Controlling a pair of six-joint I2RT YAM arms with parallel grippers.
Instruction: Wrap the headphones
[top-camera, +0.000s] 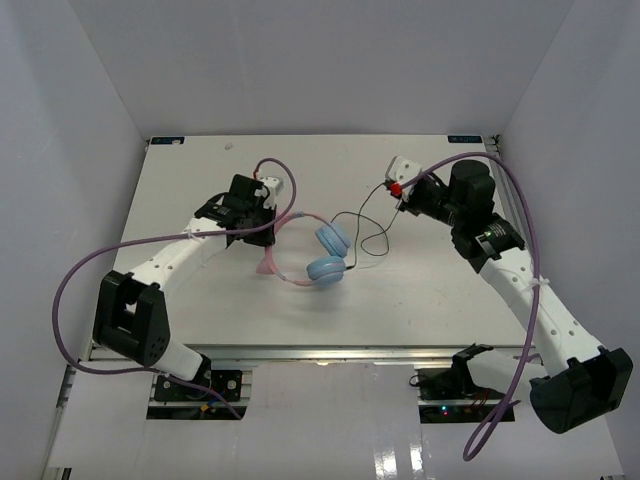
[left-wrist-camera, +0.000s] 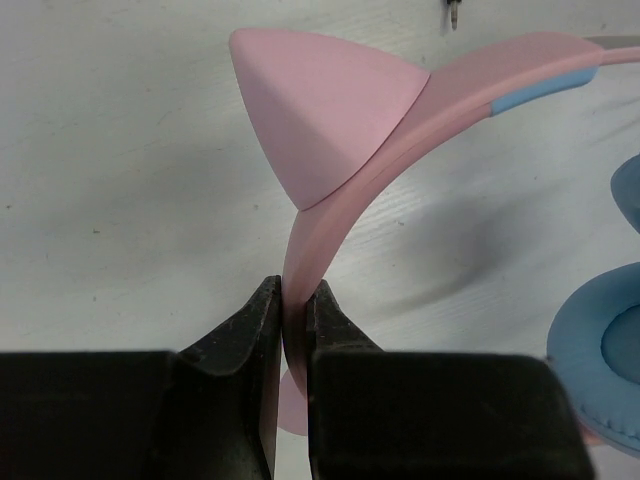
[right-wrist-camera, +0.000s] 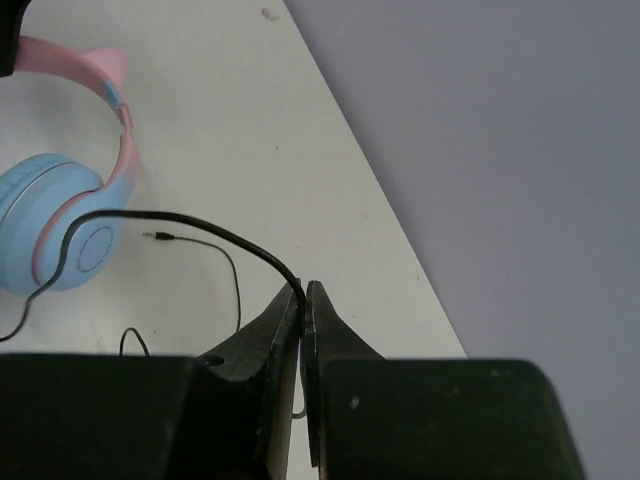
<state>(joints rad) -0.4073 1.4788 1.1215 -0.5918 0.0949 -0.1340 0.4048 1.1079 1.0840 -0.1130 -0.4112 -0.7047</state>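
The headphones are held up above the white table (top-camera: 190, 165), with two light blue ear cups (top-camera: 327, 268) and a pink headband (top-camera: 288, 221) bearing cat ears. My left gripper (top-camera: 266, 238) is shut on the headband (left-wrist-camera: 335, 195). In the left wrist view its fingertips (left-wrist-camera: 295, 300) pinch the band just below a pink cat ear (left-wrist-camera: 320, 110). The thin black cord (top-camera: 371, 228) loops from the cups toward my right gripper (top-camera: 401, 199). That gripper (right-wrist-camera: 303, 291) is shut on the cord (right-wrist-camera: 190, 219) and holds it above the table. The cord's plug (right-wrist-camera: 153, 236) lies loose on the table.
The table's back edge runs beyond my right gripper, with a grey wall (right-wrist-camera: 500, 150) beyond it. Thick purple arm cables (top-camera: 80, 270) hang off both arms. White walls enclose the table on three sides.
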